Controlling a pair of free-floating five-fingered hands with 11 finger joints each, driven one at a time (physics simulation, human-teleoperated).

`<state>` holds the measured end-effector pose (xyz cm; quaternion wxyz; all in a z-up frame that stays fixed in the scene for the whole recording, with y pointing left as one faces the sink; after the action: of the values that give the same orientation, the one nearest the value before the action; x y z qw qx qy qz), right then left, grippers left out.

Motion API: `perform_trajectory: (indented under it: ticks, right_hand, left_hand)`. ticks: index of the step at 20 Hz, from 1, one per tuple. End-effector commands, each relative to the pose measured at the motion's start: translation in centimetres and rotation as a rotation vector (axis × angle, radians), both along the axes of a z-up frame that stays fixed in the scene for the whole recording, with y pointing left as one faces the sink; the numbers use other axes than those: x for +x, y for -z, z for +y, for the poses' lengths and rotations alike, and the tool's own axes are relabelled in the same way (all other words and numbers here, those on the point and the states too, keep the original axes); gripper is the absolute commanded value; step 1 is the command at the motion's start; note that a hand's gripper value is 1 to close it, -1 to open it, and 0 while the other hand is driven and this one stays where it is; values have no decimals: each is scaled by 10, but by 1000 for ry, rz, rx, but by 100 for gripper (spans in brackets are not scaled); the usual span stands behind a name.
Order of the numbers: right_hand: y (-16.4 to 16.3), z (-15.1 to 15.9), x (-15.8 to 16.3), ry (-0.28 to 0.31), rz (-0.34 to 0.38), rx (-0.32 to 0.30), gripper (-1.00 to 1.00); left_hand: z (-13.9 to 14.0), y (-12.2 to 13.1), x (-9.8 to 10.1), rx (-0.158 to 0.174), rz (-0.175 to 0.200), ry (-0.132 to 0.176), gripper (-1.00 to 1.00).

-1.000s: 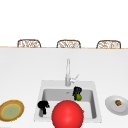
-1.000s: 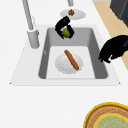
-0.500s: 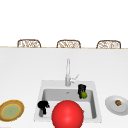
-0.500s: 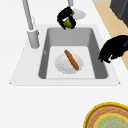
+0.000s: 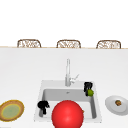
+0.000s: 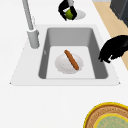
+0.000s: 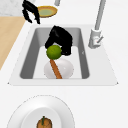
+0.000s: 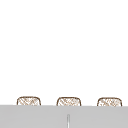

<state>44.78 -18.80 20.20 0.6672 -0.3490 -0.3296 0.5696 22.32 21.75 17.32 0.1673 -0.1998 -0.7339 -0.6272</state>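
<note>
My right hand [image 5: 87, 86] hangs over the right side of the sink [image 5: 41, 93], its fingers curled round a small green fruit [image 5: 90, 92]. The same right hand [image 7: 60, 40] and green fruit [image 7: 54, 52] hover to the right of a white plate [image 7: 65, 67] on the sink floor, which bears a brown sausage [image 7: 56, 70]. In the left side view the right hand [image 6: 64, 7] with the green fruit [image 6: 68, 14] sits past the sink's far edge. My left hand [image 5: 43, 106] floats at the sink's front left corner, fingers curled, holding nothing.
A big red ball [image 5: 67, 114] covers the sink's front middle. The faucet [image 5: 68, 73] rises behind the basin. A yellow-rimmed woven plate [image 5: 11, 110] lies on the left counter. On the right counter a white plate [image 5: 112, 106] carries a small brown item [image 5: 118, 102]. Chair backs [image 5: 68, 43] line the far edge.
My right hand has carried the green fruit up and to the right, away from the sink's middle toward its right side. The left hand has stayed still.
</note>
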Motion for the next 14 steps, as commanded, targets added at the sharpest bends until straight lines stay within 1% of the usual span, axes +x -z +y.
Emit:
perform_trajectory:
  ticks: [1, 7, 14]
  right_hand:
    - [-5, -30, -10, 0, 0, 0, 100]
    - [-9, -78, -20, 0, -5, 5, 100]
    - [1, -135, -29, -3, -3, 21, 100]
  left_hand:
    - [0, 0, 0, 0, 0, 0, 0]
    - [0, 0, 0, 0, 0, 0, 0]
    - [0, 0, 0, 0, 0, 0, 0]
